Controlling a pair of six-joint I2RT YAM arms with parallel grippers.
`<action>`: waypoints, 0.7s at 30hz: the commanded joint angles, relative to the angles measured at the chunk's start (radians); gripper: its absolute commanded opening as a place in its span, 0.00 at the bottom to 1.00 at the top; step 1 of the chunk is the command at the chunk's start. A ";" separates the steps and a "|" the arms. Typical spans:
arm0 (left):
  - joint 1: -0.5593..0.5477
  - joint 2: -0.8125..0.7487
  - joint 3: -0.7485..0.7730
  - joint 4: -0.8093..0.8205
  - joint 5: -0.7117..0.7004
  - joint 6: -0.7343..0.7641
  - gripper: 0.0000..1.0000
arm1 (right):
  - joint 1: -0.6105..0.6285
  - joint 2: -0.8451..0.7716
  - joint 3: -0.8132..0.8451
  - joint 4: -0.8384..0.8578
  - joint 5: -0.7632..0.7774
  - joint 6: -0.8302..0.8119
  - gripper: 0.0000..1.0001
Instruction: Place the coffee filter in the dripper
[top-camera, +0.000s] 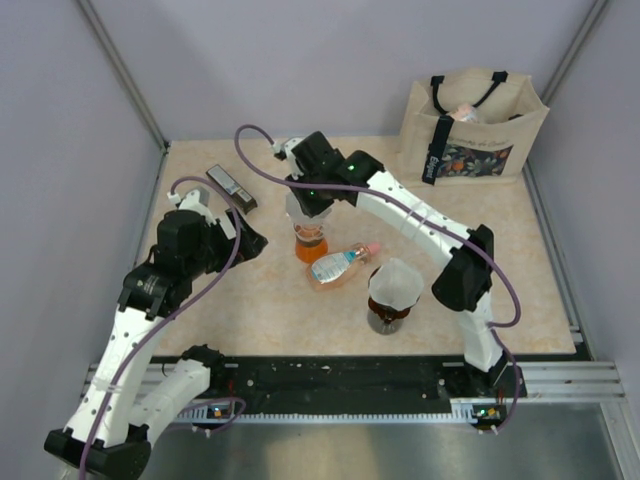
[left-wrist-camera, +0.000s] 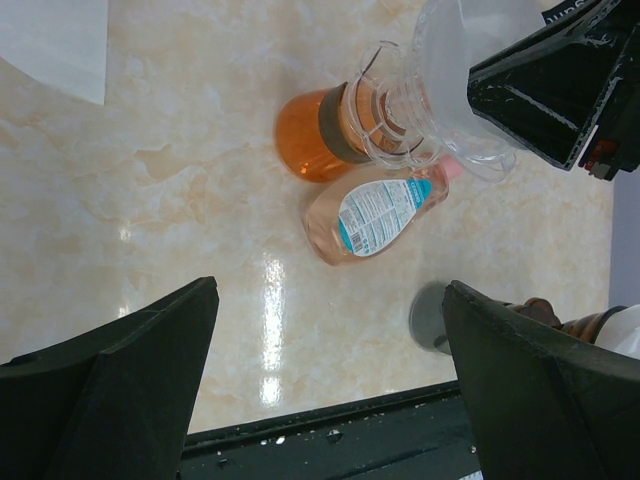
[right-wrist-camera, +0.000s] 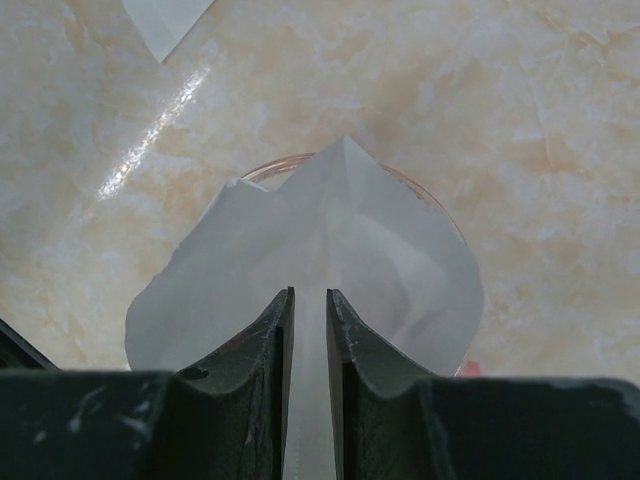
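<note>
My right gripper (top-camera: 306, 204) (right-wrist-camera: 308, 292) is shut on the seam of the white coffee filter (right-wrist-camera: 340, 230). The filter hangs inside a clear glass cup (left-wrist-camera: 400, 120) that rests on a glass of orange liquid (top-camera: 310, 242) (left-wrist-camera: 305, 135). The amber-brown dripper (top-camera: 386, 315) (left-wrist-camera: 545, 312) stands apart at the front right. A second white paper cone (top-camera: 396, 283) sits in its mouth. My left gripper (top-camera: 250, 240) (left-wrist-camera: 330, 285) is open and empty, above the table to the left of the glasses.
A pink soap bottle (top-camera: 340, 266) (left-wrist-camera: 375, 212) lies on its side between the orange glass and the dripper. A loose white paper piece (left-wrist-camera: 55, 45) (right-wrist-camera: 165, 20) lies on the table. A tote bag (top-camera: 475, 125) stands at the back right, and a dark bar (top-camera: 230, 187) lies at the back left.
</note>
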 joint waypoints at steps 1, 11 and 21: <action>0.002 0.007 0.004 0.029 -0.008 0.011 0.99 | 0.005 0.026 -0.001 -0.006 0.007 -0.003 0.19; 0.002 0.014 0.007 0.026 -0.012 0.014 0.99 | 0.004 0.062 0.004 -0.006 -0.016 -0.015 0.19; 0.002 0.008 0.005 0.022 -0.016 0.016 0.99 | 0.002 0.079 0.002 -0.013 -0.022 -0.012 0.19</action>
